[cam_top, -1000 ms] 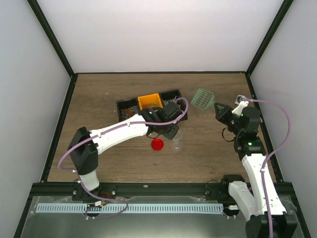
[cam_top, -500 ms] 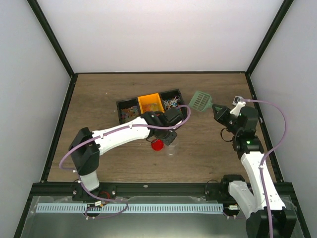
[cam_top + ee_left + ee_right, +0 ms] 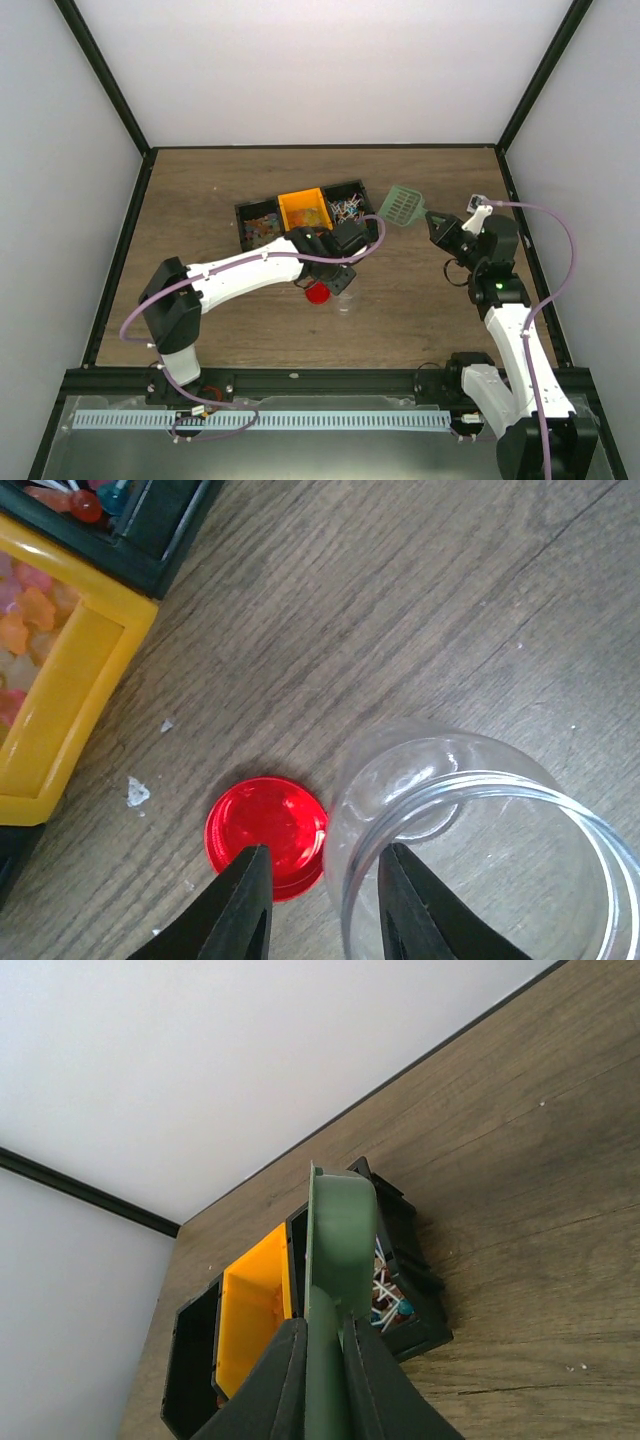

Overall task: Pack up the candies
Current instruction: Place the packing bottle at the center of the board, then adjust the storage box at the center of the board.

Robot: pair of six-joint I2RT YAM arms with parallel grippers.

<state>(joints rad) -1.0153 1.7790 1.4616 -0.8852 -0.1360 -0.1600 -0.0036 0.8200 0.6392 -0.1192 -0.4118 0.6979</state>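
Tiny multicol. candies [image 3: 262, 226]; in bins [image 3: 300, 194].

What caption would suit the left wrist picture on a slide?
Left claw open astride the clear jar's rim, red lid beside it, candies waiting in the yellow bin.

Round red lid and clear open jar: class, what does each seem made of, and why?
Round red lid: probably glossy plastic; light glints on its raised rim. Clear open jar: likely clear plastic, possibly glass; wood grain shows through its wall.
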